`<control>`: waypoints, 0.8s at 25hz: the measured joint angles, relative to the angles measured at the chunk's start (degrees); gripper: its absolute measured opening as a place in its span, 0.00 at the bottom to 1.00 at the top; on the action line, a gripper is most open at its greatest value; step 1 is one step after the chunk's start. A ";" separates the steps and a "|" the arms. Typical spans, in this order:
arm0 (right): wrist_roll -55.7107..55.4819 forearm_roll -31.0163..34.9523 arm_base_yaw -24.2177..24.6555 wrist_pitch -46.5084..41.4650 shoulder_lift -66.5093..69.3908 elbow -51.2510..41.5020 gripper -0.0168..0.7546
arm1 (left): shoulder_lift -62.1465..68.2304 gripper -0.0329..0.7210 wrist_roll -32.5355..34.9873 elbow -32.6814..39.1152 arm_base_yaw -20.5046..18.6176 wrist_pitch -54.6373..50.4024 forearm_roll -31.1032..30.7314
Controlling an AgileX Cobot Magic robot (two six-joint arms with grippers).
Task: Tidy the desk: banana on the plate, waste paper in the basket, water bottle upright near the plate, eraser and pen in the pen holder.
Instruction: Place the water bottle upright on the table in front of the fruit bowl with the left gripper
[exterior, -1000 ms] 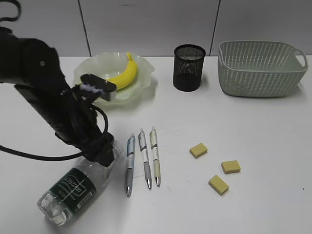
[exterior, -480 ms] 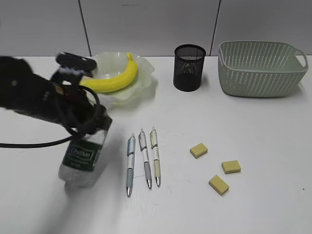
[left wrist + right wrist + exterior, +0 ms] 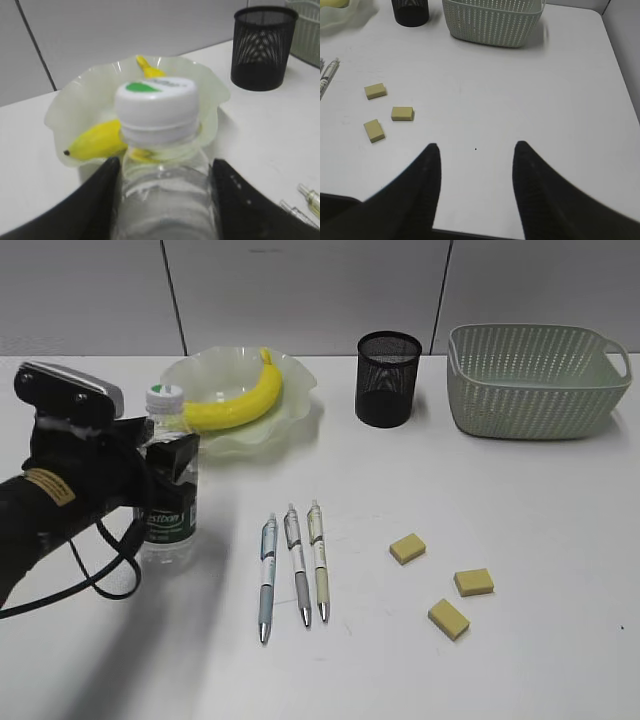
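Observation:
My left gripper (image 3: pixel 165 465) is shut on the water bottle (image 3: pixel 167 508), which stands upright on the desk (image 3: pixel 450 480) just in front of the plate (image 3: pixel 300 390). In the left wrist view the jaws (image 3: pixel 165 172) clamp the bottle (image 3: pixel 165 200) below its white cap. The banana (image 3: pixel 245 395) lies in the plate, also in the left wrist view (image 3: pixel 97 142). Three pens (image 3: pixel 295 565) lie side by side mid-desk. Three yellow erasers (image 3: pixel 445 585) lie to their right. The pen holder (image 3: pixel 388 378) and the basket (image 3: pixel 535 378) stand at the back. My right gripper (image 3: pixel 476 150) is open and empty. No waste paper shows.
The erasers (image 3: pixel 382 112), pen holder (image 3: pixel 410 11) and basket (image 3: pixel 492 20) also show in the right wrist view. The desk's right edge runs along the right of that view. A grey panelled wall stands behind the desk.
My left gripper has lifted the bottle from lying on its side at the front left and turned it upright, closer to the plate. Nothing else moved.

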State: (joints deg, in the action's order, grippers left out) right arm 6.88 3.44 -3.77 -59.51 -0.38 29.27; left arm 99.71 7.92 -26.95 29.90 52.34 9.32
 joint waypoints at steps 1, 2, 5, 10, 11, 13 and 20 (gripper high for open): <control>0.00 0.00 0.00 0.00 0.00 0.00 0.52 | 0.63 0.59 -0.08 0.06 0.00 0.88 -0.05; -0.06 0.00 0.00 0.00 0.00 0.00 0.52 | 0.95 0.59 -0.48 0.06 0.00 1.54 0.02; -0.11 0.00 0.00 0.00 0.00 0.00 0.50 | 1.15 0.59 -1.19 0.06 0.00 2.11 0.62; -0.15 0.00 0.00 0.00 0.00 0.00 0.49 | 0.61 0.63 -1.72 0.06 0.00 2.47 0.81; -0.15 0.00 0.00 0.00 0.00 0.00 0.49 | 0.10 0.63 -1.76 0.10 0.00 2.47 0.81; -0.15 0.00 0.00 0.00 0.00 0.00 0.49 | -1.37 0.64 -1.76 0.12 0.00 2.47 0.87; -0.15 0.00 0.00 0.00 0.00 0.00 0.48 | -7.49 0.67 -1.78 0.17 0.00 2.67 0.87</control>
State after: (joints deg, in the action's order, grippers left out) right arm 6.73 3.44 -3.77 -59.51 -0.38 29.27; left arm 92.23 6.13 -26.77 29.90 55.01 10.18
